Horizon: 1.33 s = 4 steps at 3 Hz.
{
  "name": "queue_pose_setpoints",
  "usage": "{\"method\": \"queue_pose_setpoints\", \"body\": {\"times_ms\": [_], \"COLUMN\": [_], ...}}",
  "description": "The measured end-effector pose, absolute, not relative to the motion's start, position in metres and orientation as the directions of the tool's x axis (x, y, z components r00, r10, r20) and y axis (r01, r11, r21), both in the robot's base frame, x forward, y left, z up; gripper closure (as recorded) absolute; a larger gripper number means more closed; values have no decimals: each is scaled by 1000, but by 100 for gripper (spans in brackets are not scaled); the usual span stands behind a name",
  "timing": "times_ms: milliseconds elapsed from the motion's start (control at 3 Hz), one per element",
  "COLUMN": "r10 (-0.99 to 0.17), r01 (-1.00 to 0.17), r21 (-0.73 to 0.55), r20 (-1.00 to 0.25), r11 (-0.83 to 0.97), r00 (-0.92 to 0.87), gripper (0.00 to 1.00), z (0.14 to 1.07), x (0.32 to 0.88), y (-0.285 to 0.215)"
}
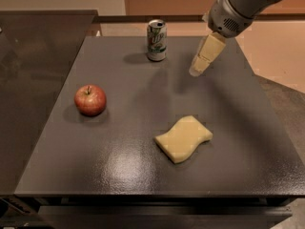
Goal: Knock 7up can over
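Note:
The 7up can (157,40) stands upright near the far edge of the dark grey table (119,175), white and green with a silver top. My gripper (197,69) hangs above the table to the right of the can, a short gap away, its cream fingers pointing down and left. It holds nothing.
A red apple (90,99) sits on the left side of the table. A yellow sponge (183,138) lies in the front middle. A dark counter (28,80) adjoins the table's left side. Beyond the right edge lies tan and grey floor.

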State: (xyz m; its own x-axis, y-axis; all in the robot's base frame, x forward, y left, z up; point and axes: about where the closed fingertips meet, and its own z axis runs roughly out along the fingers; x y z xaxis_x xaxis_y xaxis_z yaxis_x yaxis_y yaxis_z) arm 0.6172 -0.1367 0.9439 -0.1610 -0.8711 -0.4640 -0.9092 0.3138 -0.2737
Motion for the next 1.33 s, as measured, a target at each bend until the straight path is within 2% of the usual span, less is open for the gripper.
{"method": "queue_pose_setpoints", "body": {"times_ms": [1333], "r10": [-742], "r01": [-920], "r21": [-132], "r20": [-638], "r11": [369], "r00": [-206], "gripper": [0], "z": [898], "x": [724], "y": [-71]}}
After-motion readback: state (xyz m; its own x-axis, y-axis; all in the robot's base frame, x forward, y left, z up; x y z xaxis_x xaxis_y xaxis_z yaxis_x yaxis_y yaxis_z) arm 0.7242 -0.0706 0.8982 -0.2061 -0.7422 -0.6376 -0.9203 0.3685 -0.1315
